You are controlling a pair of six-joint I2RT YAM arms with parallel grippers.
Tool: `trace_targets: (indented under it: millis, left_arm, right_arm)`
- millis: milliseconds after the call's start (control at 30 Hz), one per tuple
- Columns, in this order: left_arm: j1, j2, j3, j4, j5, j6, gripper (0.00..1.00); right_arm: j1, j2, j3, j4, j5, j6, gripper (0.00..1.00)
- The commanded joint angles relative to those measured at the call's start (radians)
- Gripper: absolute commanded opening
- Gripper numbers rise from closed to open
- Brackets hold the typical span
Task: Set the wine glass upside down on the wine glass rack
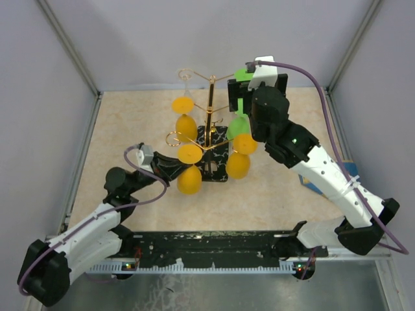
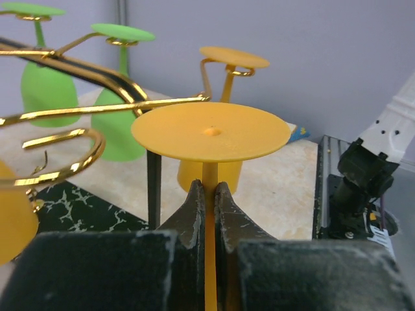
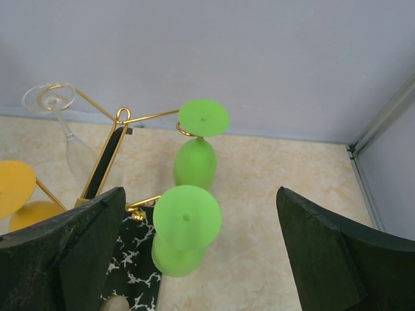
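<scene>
**Left hand holding the glass beside the rack.** The wine glass (image 2: 211, 131), yellow and inverted with its foot uppermost, was clamped by the stem between the closed fingers of the left hand (image 2: 209, 197). Its long axis stood upright. It hung over the middle of the surface (image 1: 123, 123), on the side of the wine glass rack (image 1: 211, 97) that faced the near-left corner. An empty curled arm (image 2: 68, 152) lay just beside the foot disc, to its left in the left wrist view and near its level. The coming move was therefore judged to be a short sideways slide of the stem into that curl. The left arm was plainly the nearer. The right hand (image 3: 198, 201) hung with fingers spread wide and nothing between them, above two green glasses (image 3: 187, 220) on the far-right side of the rack. The bowl was cut off below the fingers in the wrist view. Whether the foot touched the wire could not be told.
</scene>
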Motion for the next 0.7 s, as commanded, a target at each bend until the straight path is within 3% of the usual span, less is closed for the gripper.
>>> trace_targets:
  millis: [0,200,667]
  left_arm:
    - [-0.006,0.018,-0.081,0.246,-0.124,-0.002,0.0]
    - [-0.006,0.064,-0.111,0.398,-0.143,0.01,0.0]
    - [-0.01,0.099,-0.07,0.357,0.031,0.032,0.0]
  right_arm:
    - [-0.004,-0.03,0.038,0.023,0.008,-0.017,0.99]
    - [-0.004,-0.046,0.017,0.029,0.013,-0.025,0.99]
    - [-0.004,-0.043,0.009,0.046,0.015,-0.038,0.99]
